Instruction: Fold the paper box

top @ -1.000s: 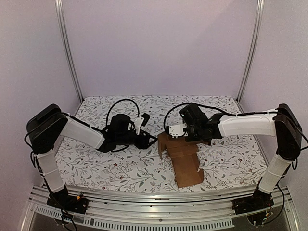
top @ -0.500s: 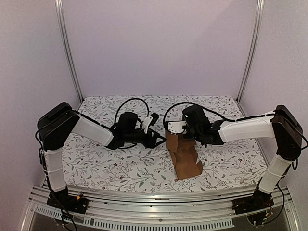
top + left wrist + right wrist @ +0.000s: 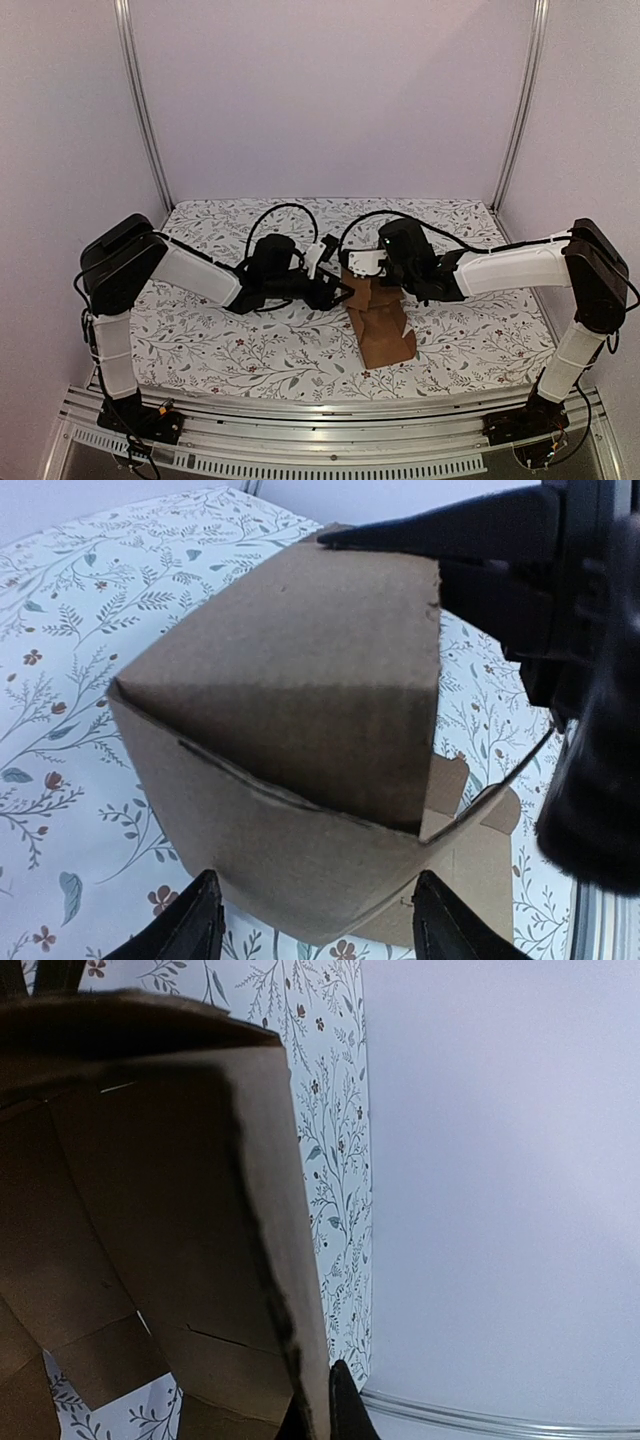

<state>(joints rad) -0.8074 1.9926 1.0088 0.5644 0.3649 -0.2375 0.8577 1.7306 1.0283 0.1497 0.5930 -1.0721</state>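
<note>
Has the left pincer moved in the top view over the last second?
Yes. The left pincer has shifted right, away from the left metal post and up close to the cardboard box.

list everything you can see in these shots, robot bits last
paper box: one, brown, partly folded, standing mid-table between the grippers
tablecloth: one, white with a leafy flower print, covering the table
frame posts: two, silver, upright at the back corners
rail: one, silver, along the near edge
walls: pale lilac, around the table
left arm: one, white and black, reaching in from the left
right arm: one, white and black, reaching in from the right
left gripper: one, black, open, by the box's left side
right gripper: one, black, shut on the box's upper edge
</note>
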